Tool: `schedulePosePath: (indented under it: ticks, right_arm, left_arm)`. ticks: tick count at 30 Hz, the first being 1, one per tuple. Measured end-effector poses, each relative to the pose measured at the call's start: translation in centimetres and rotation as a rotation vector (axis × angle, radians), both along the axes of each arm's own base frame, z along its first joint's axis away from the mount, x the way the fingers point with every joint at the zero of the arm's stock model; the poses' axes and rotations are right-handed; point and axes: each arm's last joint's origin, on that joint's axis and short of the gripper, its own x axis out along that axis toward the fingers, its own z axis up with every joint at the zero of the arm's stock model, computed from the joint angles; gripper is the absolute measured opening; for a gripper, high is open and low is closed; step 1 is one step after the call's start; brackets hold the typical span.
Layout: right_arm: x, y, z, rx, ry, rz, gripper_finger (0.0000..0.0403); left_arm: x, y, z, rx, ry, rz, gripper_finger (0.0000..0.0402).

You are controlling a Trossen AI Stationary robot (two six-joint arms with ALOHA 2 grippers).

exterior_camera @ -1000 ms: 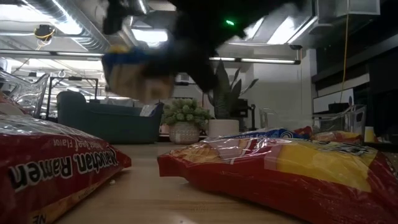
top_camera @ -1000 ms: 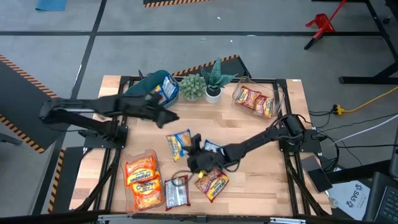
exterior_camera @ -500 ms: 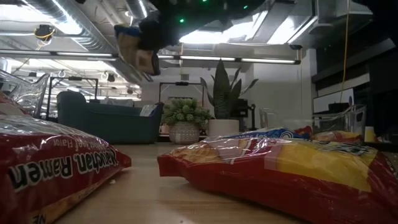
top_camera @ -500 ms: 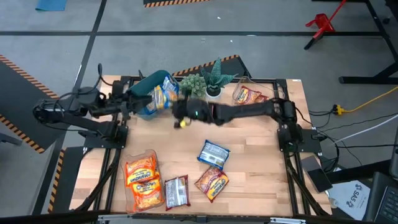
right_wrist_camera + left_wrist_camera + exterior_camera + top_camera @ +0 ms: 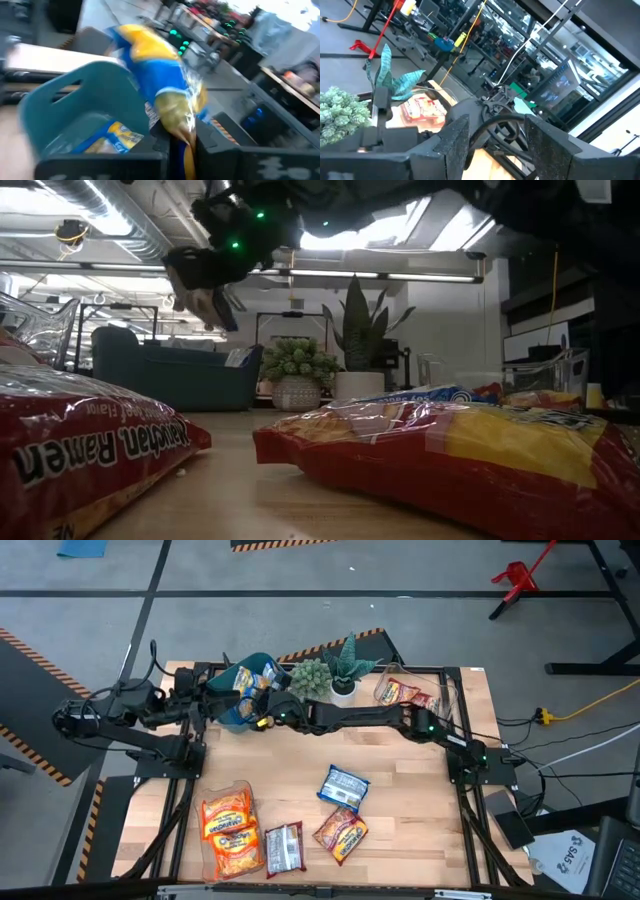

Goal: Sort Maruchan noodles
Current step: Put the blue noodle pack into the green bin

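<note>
My right gripper [image 5: 265,708] reaches across the far side of the table and is shut on a blue-yellow Maruchan noodle packet [image 5: 160,85], which it holds above the teal bin [image 5: 226,670]. Another blue-yellow packet [image 5: 111,140] lies inside the bin. In the low view the held packet [image 5: 205,288] hangs high above the table. My left gripper [image 5: 497,150] stands open and empty beside the bin's left side. Three loose packets lie flat on the table: blue-silver [image 5: 343,787], red [image 5: 340,832] and dark red [image 5: 283,847]. My right gripper pinches the blue-yellow packet's near end [image 5: 184,131] between its two fingers [image 5: 206,145]. The fingers come nearly level from the table's right side. The packet sticks out ahead of them, lifted clear, over the teal bin's open top.
A clear tub [image 5: 215,858] with orange packets stands at the near left. Another clear tub [image 5: 450,700] with red packets is at the far right. Two potted plants [image 5: 325,675] stand at the far edge beside the bin. Bare wood shows in the table's middle.
My right gripper has lifted the blue-yellow packet off the middle of the table. It has carried the packet toward the far left to the teal bin, rolling as it went. My left gripper has drawn back toward the table's left edge and risen a little.
</note>
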Motion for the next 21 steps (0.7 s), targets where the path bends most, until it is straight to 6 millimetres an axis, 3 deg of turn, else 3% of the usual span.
schedulePosePath:
  ticks: [13,17,21]
  right_arm:
    - [1.8,-1.5,-4.2,0.111,-0.027,-0.025,0.0028]
    - [1.7,-2.2,-4.3,0.108,-0.025,-0.048,0.0028]
    - [1.9,-2.6,-4.0,0.139,-0.061,0.066,0.0047]
  left_arm:
    - [0.0,0.0,0.0,0.002,0.004,-0.002,0.0182]
    - [0.0,0.0,0.0,0.002,0.004,-0.002,0.0182]
    - [0.0,0.0,0.0,0.007,0.006,-0.002,0.0182]
